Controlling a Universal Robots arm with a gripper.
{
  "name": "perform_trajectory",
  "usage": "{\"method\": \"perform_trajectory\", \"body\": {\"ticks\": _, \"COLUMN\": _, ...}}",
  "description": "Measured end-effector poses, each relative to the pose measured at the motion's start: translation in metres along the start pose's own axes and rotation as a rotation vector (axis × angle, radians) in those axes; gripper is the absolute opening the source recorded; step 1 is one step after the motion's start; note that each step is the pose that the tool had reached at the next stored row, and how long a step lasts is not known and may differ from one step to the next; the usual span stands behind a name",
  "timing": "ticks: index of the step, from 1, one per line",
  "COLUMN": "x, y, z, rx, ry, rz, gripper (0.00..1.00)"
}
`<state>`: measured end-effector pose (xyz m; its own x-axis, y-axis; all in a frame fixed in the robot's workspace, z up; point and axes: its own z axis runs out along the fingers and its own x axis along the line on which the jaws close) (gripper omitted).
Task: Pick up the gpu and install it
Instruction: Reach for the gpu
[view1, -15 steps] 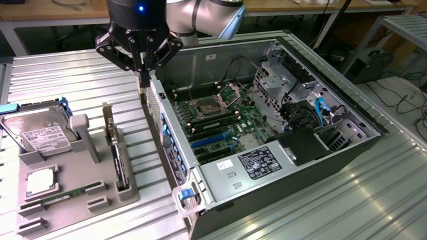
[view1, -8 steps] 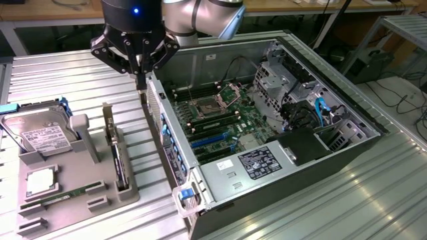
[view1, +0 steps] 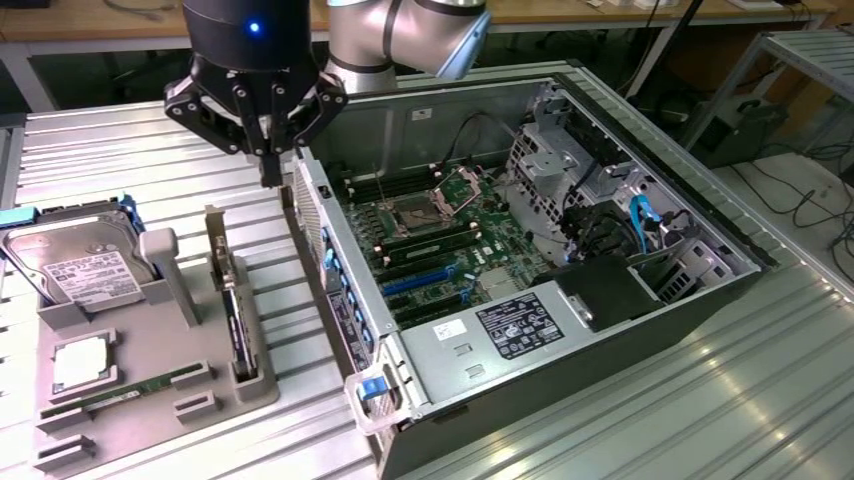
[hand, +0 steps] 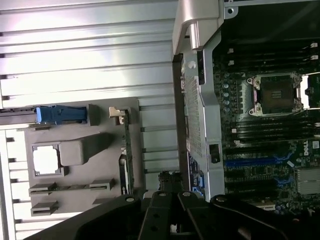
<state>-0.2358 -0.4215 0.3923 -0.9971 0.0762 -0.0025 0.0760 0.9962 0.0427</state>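
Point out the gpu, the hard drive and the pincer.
gpu (view1: 240, 335): exterior view, on the upper edge of its dark board.
hard drive (view1: 83, 272): exterior view, on its white label.
pincer (view1: 272, 172): exterior view, between its shut fingertips.

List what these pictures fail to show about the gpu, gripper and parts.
- gpu: edge-on in its grey holder in both views, so the board face is hidden.
- One gpu end: wrist view, behind the gripper.
- hard drive label: exterior view, print too small.
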Motion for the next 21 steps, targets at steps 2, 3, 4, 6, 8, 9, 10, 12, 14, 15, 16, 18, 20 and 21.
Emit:
{"method": "perform_trajectory", "body": {"ticks": 2, "x": 0.003, "y": -0.0016, "z": 0.0000, "rx": 0.0000, "ry": 0.0000, "rz": 0.000, "gripper": 0.11}}
{"method": "perform_trajectory", "body": {"ticks": 3, "x": 0.004, "y": -0.0023, "z": -0.0001, "rx": 0.0000, "ry": 0.0000, "rz": 0.000, "gripper": 0.11}}
{"method": "perform_trajectory", "body": {"ticks": 4, "x": 0.005, "y": -0.0031, "z": -0.0001, "rx": 0.0001, "ry": 0.0001, "rz": 0.000, "gripper": 0.11}}
{"method": "perform_trajectory", "body": {"ticks": 6, "x": 0.007, "y": -0.0047, "z": -0.0002, "rx": 0.0000, "ry": 0.0000, "rz": 0.000, "gripper": 0.11}}
{"method": "perform_trajectory", "body": {"ticks": 8, "x": 0.009, "y": -0.0058, "z": -0.0002, "rx": 0.0000, "ry": 0.0001, "rz": 0.000, "gripper": 0.11}}
{"method": "perform_trajectory", "body": {"ticks": 9, "x": 0.010, "y": -0.0065, "z": -0.0002, "rx": 0.0000, "ry": 0.0000, "rz": 0.000, "gripper": 0.11}}
{"method": "perform_trajectory", "body": {"ticks": 10, "x": 0.011, "y": -0.0071, "z": -0.0002, "rx": 0.0000, "ry": 0.0000, "rz": 0.000, "gripper": 0.11}}
{"method": "perform_trajectory", "body": {"ticks": 12, "x": 0.013, "y": -0.0083, "z": -0.0002, "rx": 0.0000, "ry": 0.0000, "rz": 0.000, "gripper": 0.11}}
{"method": "perform_trajectory", "body": {"ticks": 14, "x": 0.015, "y": -0.0096, "z": -0.0003, "rx": 0.0000, "ry": 0.0000, "rz": 0.000, "gripper": 0.11}}
{"method": "perform_trajectory", "body": {"ticks": 15, "x": 0.016, "y": -0.0102, "z": -0.0003, "rx": 0.0000, "ry": 0.0001, "rz": 0.000, "gripper": 0.11}}
{"method": "perform_trajectory", "body": {"ticks": 16, "x": 0.017, "y": -0.0108, "z": -0.0003, "rx": 0.0001, "ry": 0.0000, "rz": 0.000, "gripper": 0.11}}
{"method": "perform_trajectory", "body": {"ticks": 18, "x": 0.019, "y": -0.0121, "z": -0.0003, "rx": 0.0001, "ry": 0.0000, "rz": 0.000, "gripper": 0.11}}
{"method": "perform_trajectory", "body": {"ticks": 20, "x": 0.021, "y": -0.0134, "z": -0.0004, "rx": 0.0000, "ry": 0.0000, "rz": 0.000, "gripper": 0.11}}
{"method": "perform_trajectory", "body": {"ticks": 21, "x": 0.022, "y": -0.0140, "z": -0.0004, "rx": 0.0000, "ry": 0.0001, "rz": 0.000, "gripper": 0.11}}
